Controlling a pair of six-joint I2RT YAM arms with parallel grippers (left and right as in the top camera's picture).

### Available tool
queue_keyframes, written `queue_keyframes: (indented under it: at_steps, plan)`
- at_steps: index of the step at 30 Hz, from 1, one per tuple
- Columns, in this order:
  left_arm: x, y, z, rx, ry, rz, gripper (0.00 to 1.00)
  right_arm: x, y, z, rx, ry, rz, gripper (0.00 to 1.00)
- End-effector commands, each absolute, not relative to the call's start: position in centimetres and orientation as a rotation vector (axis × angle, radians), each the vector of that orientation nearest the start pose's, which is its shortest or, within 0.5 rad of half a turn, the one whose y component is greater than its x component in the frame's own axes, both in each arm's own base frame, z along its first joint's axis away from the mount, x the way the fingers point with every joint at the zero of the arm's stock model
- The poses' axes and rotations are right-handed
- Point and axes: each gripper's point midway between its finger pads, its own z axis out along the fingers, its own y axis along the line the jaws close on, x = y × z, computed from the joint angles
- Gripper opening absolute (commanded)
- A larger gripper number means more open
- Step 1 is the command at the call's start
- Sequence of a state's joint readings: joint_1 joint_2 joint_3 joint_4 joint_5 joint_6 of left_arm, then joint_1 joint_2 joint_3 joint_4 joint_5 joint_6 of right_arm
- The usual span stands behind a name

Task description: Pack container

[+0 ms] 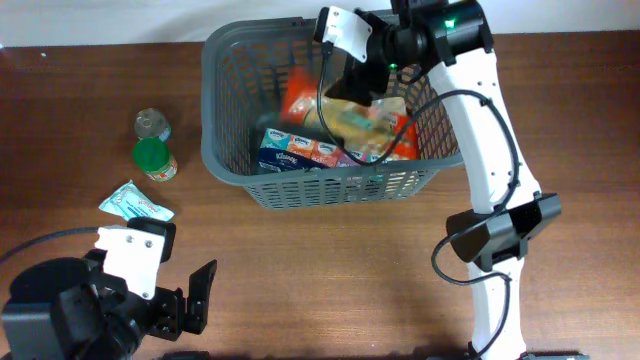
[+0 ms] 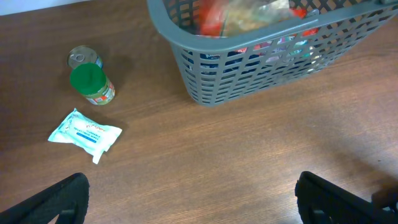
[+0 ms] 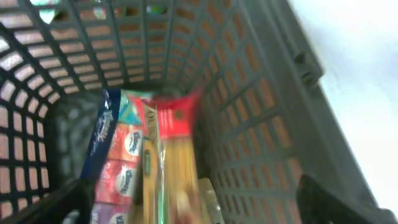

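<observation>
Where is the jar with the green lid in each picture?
Overhead: the green-lidded jar stands at the left, beside a can, left of the basket.
Left wrist: the jar is at the upper left, again left of the basket.
Right wrist: not in it; this view looks down inside the basket.
Shared landmark: the grey basket.

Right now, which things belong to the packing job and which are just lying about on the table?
In the job: grey basket; tissue pack and pasta packet inside it; right claw, open above them.

Lying about outside the basket, likely awaiting packing: green-lidded jar, tin can, wipes packet. Left claw open, holding nothing.
</observation>
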State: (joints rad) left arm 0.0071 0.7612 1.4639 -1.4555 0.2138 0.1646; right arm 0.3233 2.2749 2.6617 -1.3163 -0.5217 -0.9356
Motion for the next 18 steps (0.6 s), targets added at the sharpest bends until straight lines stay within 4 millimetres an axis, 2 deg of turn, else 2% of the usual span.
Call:
queue_keyframes:
  at_steps: [1,6,10,14,16,18]
  plan:
    - [15.4,-3.8,33.4,0.300,2.290,-0.175,0.99,46.0,23.7,34.7,-1.435,1.732,0.344,0.99]
    - [15.4,-3.8,33.4,0.300,2.291,-0.175,0.99,44.8,19.5,38.7,-1.256,1.809,0.295,0.99]
    - [15.4,-3.8,33.4,0.300,2.290,-0.175,0.99,43.3,15.2,40.6,-1.171,1.852,0.165,0.99]
    - [15.4,-3.7,33.4,0.300,2.290,-0.174,0.99,41.2,12.3,39.8,-1.119,1.887,0.118,0.99]
    - [15.4,-3.8,33.4,0.300,2.291,-0.175,0.99,39.6,11.7,38.2,-1.114,1.917,0.124,0.99]
    - [15.4,-3.8,33.4,0.300,2.290,-0.175,0.99,37.4,11.5,35.8,-1.131,1.987,0.160,0.99]
